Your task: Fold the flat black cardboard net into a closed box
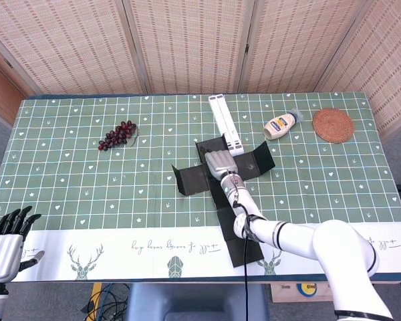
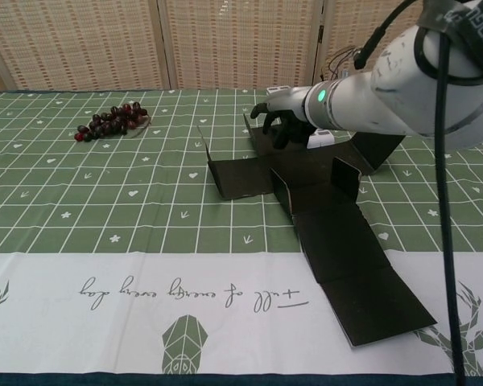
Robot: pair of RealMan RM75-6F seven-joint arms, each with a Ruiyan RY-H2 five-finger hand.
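Fingers (image 2: pixel 267 112) of your right hand (image 1: pixel 218 162) curl downward over the far part of the black cardboard net (image 1: pixel 222 175), their tips at or just above the card beside its raised rear flap (image 2: pixel 258 137); you cannot tell from either view whether they actually pinch the card. Your left hand (image 1: pixel 5 243) sits at the near left corner, off the net, with its fingers apart and nothing in them.

Your net lies cross-shaped in the middle of the worktop (image 1: pixel 87 187). Its long axis runs from the far side toward you, slanting slightly to your right as it nears the front edge, where the last panel (image 2: pixel 378 304) lies flat on the white border of the cloth. A shorter cross arm runs left to right: the left arm ends in a small upturned flap (image 2: pixel 202 142), and the right arm (image 1: pixel 257 160) tilts up toward the far right. Two low side walls (image 2: pixel 346 178) stand up around the centre panel.

Just behind the net lies a white strip-like object (image 1: pixel 225 122). Grapes (image 1: pixel 117 134) sit well to the far left; a squeeze bottle (image 1: pixel 281 124) and a round woven coaster (image 1: pixel 333 125) sit at the far right.
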